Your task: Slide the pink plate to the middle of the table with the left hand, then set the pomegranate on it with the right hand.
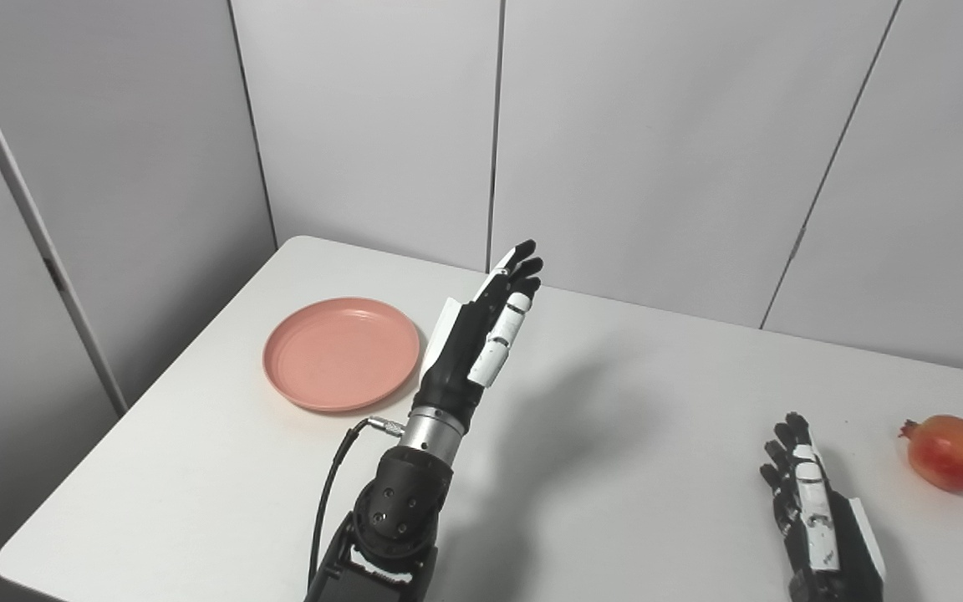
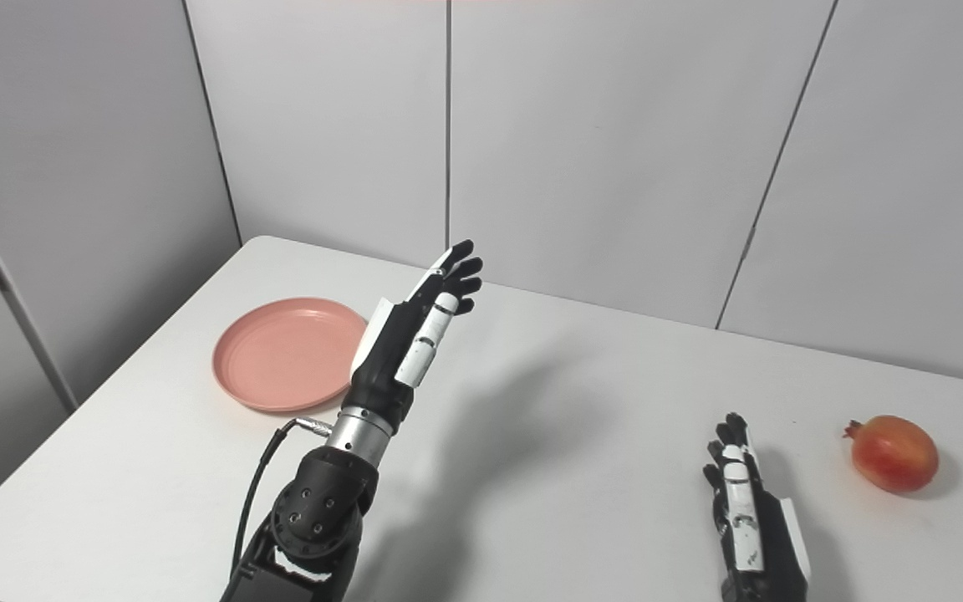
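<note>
Plate (image 1: 341, 354) sits just left of the raised left hand (image 1: 481, 334), near the table's left edge; pink, shallow, nothing on it. Left hand held edge-on above the table (image 1: 615, 468), fingers straight and together, pointing away from the robot, gripping nothing. Its shadow falls on the tabletop to its right, so I judge it clear of the surface. From these views the plate's rim looks very close to the heel of that hand, but whether they touch I cannot tell.

Right hand (image 2: 749, 518) lies low near the table's front edge, fingers extended and loosely apart, empty. Pomegranate (image 2: 895, 454) lies to the right of it and a little beyond, near but apart, untouched.

Step in hand: the first one, the plate slide. Plate is not yet in the middle; the middle ground lies to the right of the left hand, bare.

Next move, as I read it: left hand must get onto the plate's rim or to its far left side, then draw it rightward across the table. At present the hand stands on the side toward which the plate has to travel, so it needs to cross over or reach down onto the rim. Right hand can wait until the plate is placed.
</note>
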